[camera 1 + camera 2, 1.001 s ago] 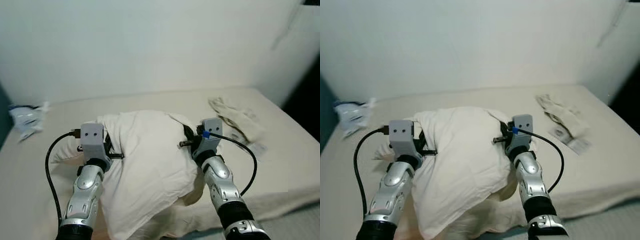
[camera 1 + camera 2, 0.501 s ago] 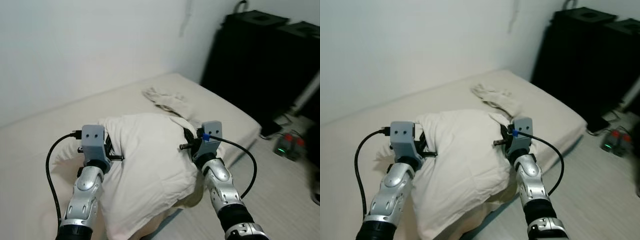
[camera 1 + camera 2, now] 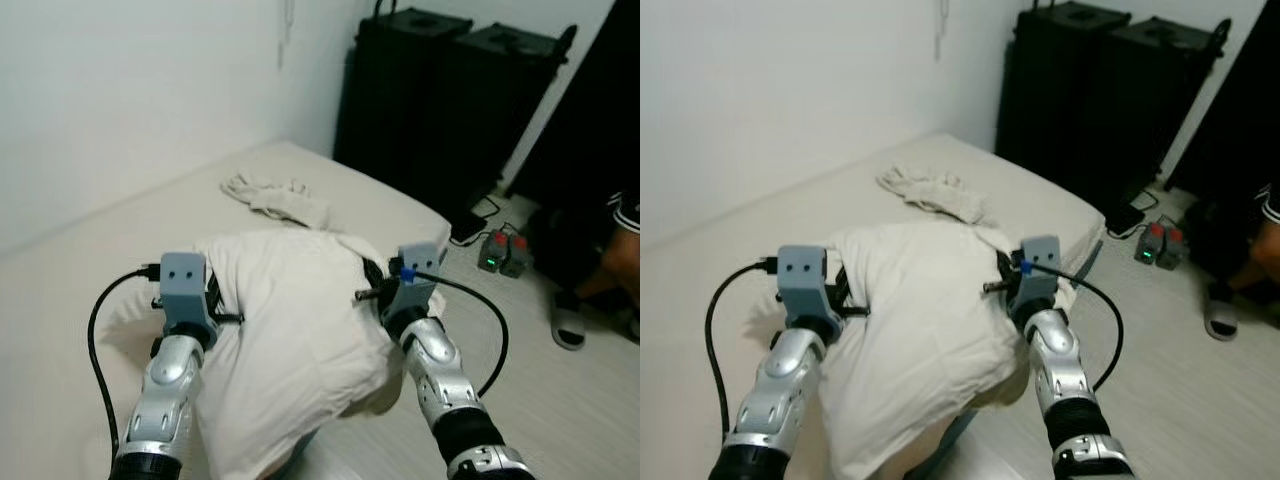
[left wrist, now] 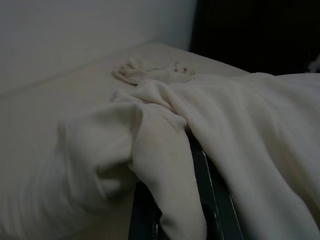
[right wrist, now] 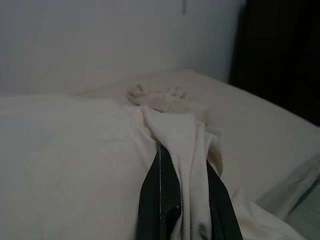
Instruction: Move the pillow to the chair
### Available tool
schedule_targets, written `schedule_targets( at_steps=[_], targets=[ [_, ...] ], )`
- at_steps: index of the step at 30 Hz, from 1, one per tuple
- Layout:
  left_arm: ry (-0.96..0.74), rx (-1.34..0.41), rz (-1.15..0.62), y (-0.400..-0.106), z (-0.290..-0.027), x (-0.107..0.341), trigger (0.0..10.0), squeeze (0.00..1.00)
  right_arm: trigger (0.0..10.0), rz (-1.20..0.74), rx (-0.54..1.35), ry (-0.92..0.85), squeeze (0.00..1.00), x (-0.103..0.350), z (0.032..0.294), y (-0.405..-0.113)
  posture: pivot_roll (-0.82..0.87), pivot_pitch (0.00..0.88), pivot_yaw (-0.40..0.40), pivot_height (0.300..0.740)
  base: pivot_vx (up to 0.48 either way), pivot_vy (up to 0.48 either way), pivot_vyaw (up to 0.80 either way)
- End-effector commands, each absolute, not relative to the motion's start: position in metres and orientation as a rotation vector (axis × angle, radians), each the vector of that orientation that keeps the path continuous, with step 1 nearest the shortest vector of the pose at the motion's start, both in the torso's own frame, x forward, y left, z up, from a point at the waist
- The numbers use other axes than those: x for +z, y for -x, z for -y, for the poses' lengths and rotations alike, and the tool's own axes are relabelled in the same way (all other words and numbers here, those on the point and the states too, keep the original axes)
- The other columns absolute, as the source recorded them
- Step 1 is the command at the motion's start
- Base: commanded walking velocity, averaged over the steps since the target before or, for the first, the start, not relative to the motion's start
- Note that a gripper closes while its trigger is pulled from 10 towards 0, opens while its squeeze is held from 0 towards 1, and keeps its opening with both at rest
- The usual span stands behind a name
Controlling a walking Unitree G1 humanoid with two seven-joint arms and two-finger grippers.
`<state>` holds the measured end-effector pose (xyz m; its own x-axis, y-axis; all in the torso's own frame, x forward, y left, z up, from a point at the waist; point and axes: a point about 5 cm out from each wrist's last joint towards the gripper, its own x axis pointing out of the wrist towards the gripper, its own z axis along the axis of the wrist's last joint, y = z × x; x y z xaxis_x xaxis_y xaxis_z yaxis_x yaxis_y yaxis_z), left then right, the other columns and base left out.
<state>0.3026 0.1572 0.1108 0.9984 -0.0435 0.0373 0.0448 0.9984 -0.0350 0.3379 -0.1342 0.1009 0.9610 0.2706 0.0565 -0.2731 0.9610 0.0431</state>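
Presently held: one large cream-white fabric pillow [image 3: 290, 340], soft and creased, carried between both silver arms in front of the robot, above the near edge of the bed, its lower end sagging toward the floor.

Left gripper [image 4: 185, 165]: two long black fingers [image 4: 212, 200] closed on a bunched fold of the pillow's left side; cloth lies draped over and between them.

Right gripper [image 5: 187, 195]: black fingers [image 5: 162, 190] pinched narrow on a gathered corner of the pillow's right side, fabric pulled down between them.

Low bed with a beige sheet [image 3: 120, 240]: lies under and beyond the pillow, against a plain white wall [image 3: 130, 90].

Crumpled off-white cloth [image 3: 275, 195]: lies on the far part of the bed, just beyond the pillow.

Two tall black cabinets [image 3: 450, 90]: stand side by side past the bed's far corner, against the wall.

Small dark device with red and green lights [image 3: 502, 252]: on the pale floor near the cabinets' base.

Person's foot in a pale slipper [image 3: 570, 322]: on the floor at the right edge, with part of a bare leg [image 3: 615, 255] above it.
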Motion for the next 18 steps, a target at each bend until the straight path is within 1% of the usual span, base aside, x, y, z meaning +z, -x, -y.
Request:
schedule_targets(
  at_steps=[1,18],
  targets=[
    [0.028,-0.084,0.097,-0.3055,-0.1484,0.1223,10.0,0.0,10.0,0.084,0.312,-0.05,0.0,0.108,0.1282,-0.3392,-0.02,0.036,-0.042,0.74,0.0,0.0,-0.8],
    [-0.008,-0.081,0.067,-0.3063,-0.1533,0.1161,10.0,0.0,10.0,0.062,0.312,-0.042,0.0,0.1049,0.129,-0.3395,-0.02,0.034,-0.039,0.74,0.0,0.0,-0.8]
  ],
)
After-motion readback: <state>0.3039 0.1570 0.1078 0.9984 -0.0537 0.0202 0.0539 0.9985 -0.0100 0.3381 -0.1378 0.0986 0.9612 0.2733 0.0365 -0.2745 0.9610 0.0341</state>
